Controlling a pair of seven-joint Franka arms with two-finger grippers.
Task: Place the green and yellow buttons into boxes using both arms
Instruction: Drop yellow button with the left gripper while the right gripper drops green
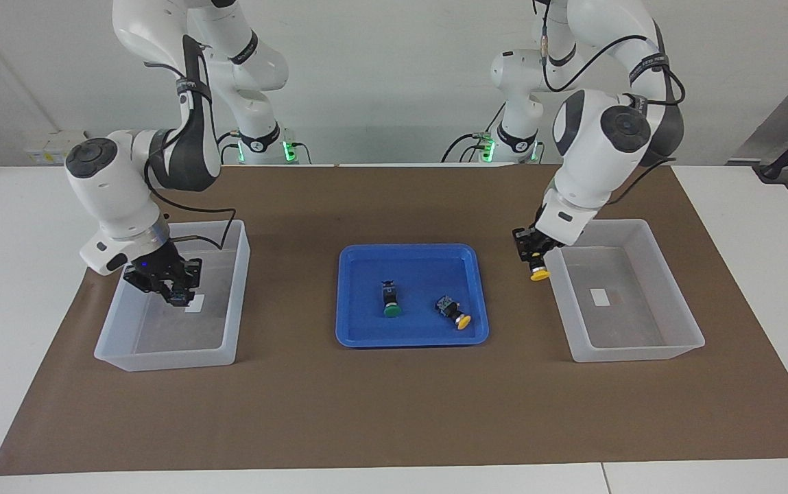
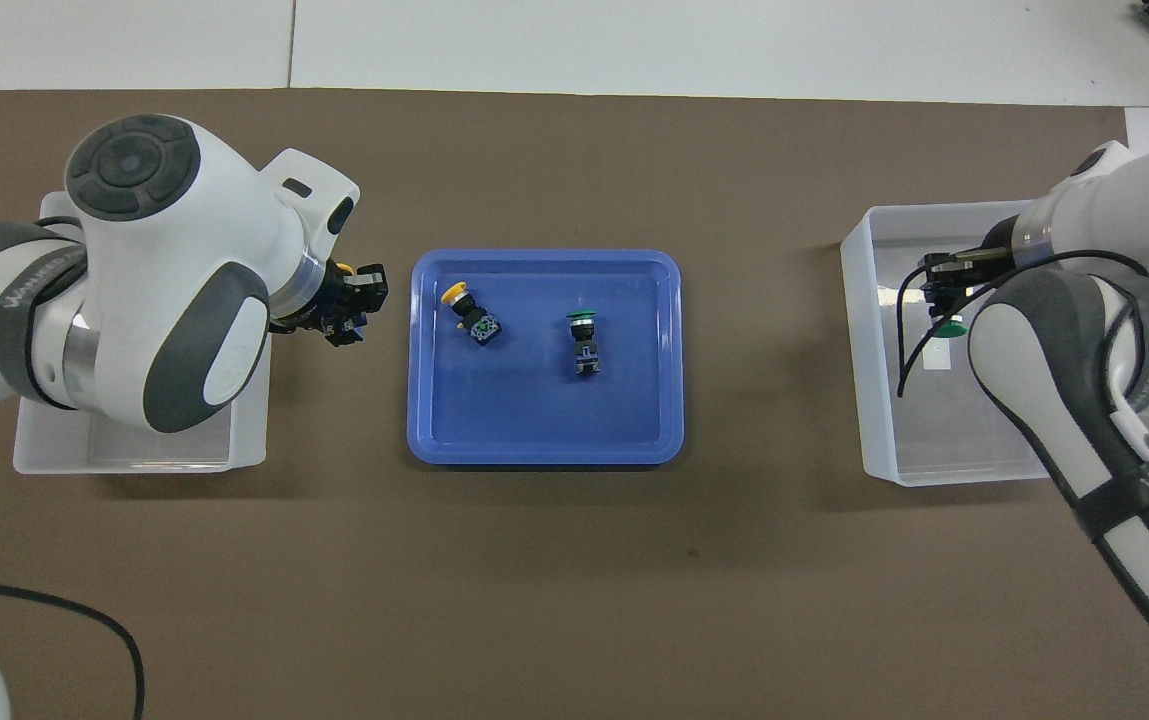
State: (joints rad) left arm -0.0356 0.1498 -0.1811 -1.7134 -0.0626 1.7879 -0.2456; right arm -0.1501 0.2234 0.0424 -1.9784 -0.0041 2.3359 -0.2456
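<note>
My left gripper (image 1: pixel 535 262) is shut on a yellow button (image 1: pixel 540 275), cap sideways, above the rim of the clear box (image 1: pixel 640 354) at the left arm's end, on the side toward the tray. From overhead, this gripper (image 2: pixel 352 308) hides most of its button. My right gripper (image 1: pixel 173 293) hangs over the inside of the other clear box (image 1: pixel 160 360), shut on a green button (image 2: pixel 951 328) whose cap shows under the gripper (image 2: pixel 942 300) in the overhead view. A second green button (image 1: pixel 391 302) and a second yellow button (image 1: pixel 453 313) lie on their sides in the blue tray (image 1: pixel 366 339).
The tray sits mid-table on a brown mat (image 1: pixel 394 412), with one clear box at each end. Each box holds only a small white label (image 1: pixel 600 296) on its floor. White tabletop (image 1: pixel 16 226) borders the mat.
</note>
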